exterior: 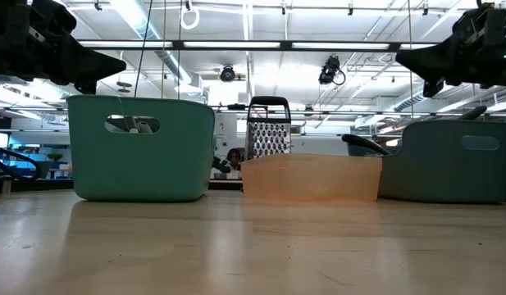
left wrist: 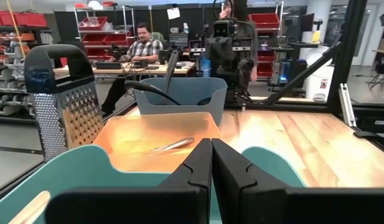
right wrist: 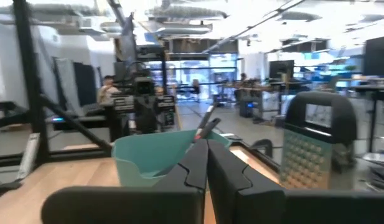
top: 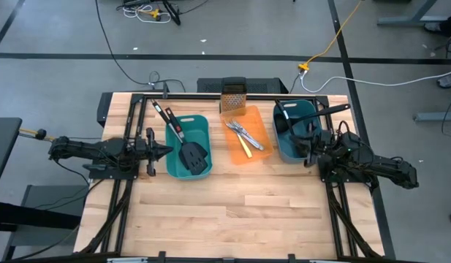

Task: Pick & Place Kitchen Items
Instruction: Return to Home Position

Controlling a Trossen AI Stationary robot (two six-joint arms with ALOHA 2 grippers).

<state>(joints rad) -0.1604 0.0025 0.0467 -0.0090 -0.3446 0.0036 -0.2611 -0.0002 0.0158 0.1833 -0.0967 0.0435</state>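
Two black slotted spatulas (top: 187,146), one with a red-marked handle, lie in the left teal tub (top: 174,139), handles sticking out over its far rim. Two black ladles (top: 313,117) lie in the right teal tub (top: 285,142), handles leaning over its rim. The silver forks and the yellow-handled knife (top: 243,137) lie in the orange tray (top: 258,120). My left gripper (top: 167,152) is shut and empty, just left of the left tub. My right gripper (top: 304,150) is shut and empty, above the right tub's near right side.
A metal box grater (top: 233,96) stands upright at the table's far edge behind the tray. The near half of the wooden table (top: 232,212) is bare wood. People sit and stand in the room beyond the table.
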